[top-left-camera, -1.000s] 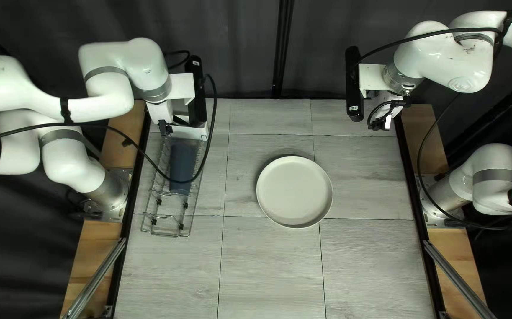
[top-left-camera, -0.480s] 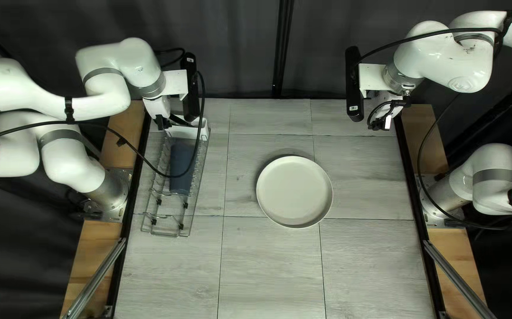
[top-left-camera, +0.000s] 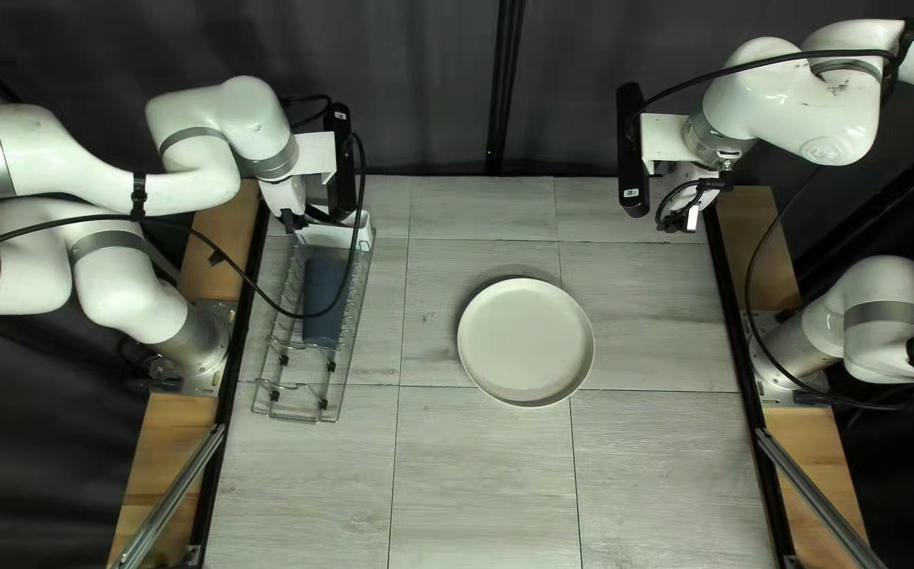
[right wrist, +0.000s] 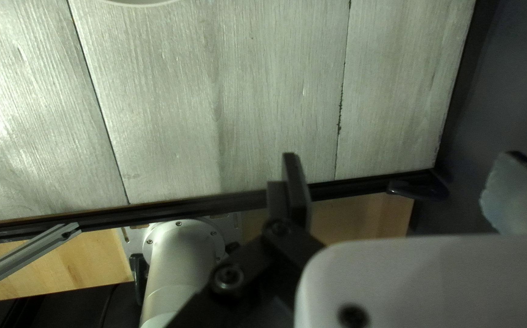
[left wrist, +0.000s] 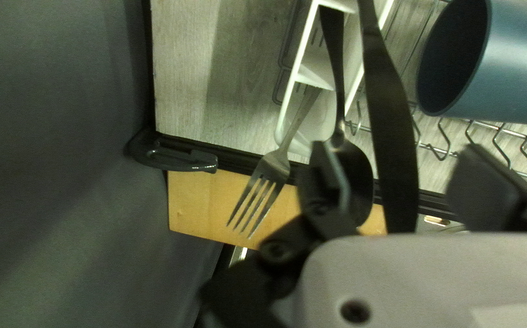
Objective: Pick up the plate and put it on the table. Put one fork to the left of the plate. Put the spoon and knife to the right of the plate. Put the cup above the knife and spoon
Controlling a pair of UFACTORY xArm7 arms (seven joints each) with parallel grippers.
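The pale plate [top-left-camera: 525, 342] lies flat on the table. In the top left view, my left gripper [top-left-camera: 290, 221] is beside the white cutlery holder [top-left-camera: 364, 230] and my right gripper [top-left-camera: 680, 219] hangs near the far right corner. In the left wrist view, my left gripper [left wrist: 406, 173] stands open, the dark knife [left wrist: 391, 121] crossing between its fingers. The spoon [left wrist: 355, 173] passes behind one finger; the fork [left wrist: 275, 161] leans outside it. The blue cup [left wrist: 506, 67] lies on its side in the rack. My right gripper [right wrist: 406, 176] is open, holding nothing.
The wire rack [top-left-camera: 299, 395] stands along the table's left side, with a black cable looping over it. In the left wrist view, a black clamp [left wrist: 175, 155] sits at the table corner near the dark curtain. Wooden boards [top-left-camera: 789, 253] flank the table.
My left gripper and its mount have shifted left in the top left view, exposing more of the white holder. The cable moved with them. The right arm and the plate look unchanged.
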